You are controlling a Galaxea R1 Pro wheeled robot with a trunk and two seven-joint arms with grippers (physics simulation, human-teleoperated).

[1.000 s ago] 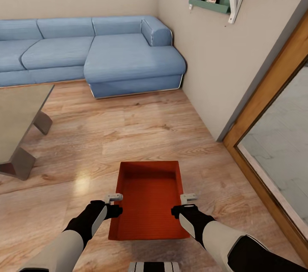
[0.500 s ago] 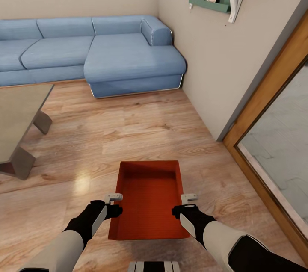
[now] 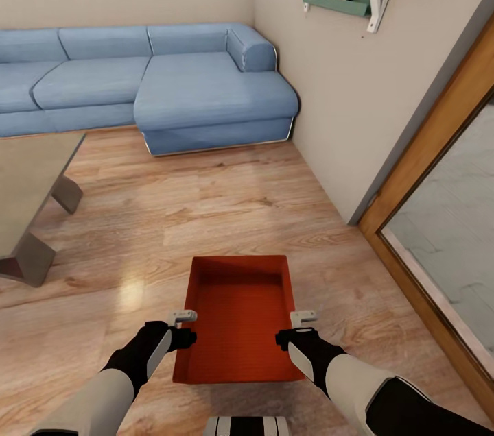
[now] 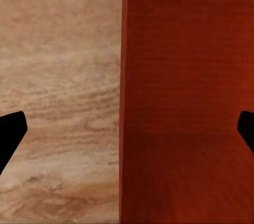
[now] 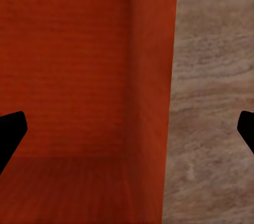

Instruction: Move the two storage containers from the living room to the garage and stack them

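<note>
- Overhead, the storage container (image 3: 239,319) sits on the wood-plank floor (image 3: 206,216) between left gripper (image 3: 182,326) and right gripper (image 3: 295,328).
- Wrist cameras show each gripper's jaws spread wide, straddling a container wall without gripping it.
- Contact is unclear.

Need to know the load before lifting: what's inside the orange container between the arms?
Nothing shows inside the storage container: the head view gives bare ribbed orange floor and low walls. The strip just behind its near wall is hidden from view.

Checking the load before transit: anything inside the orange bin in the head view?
No. The storage container between the left gripper and right gripper shows only its bare ribbed orange floor.
</note>
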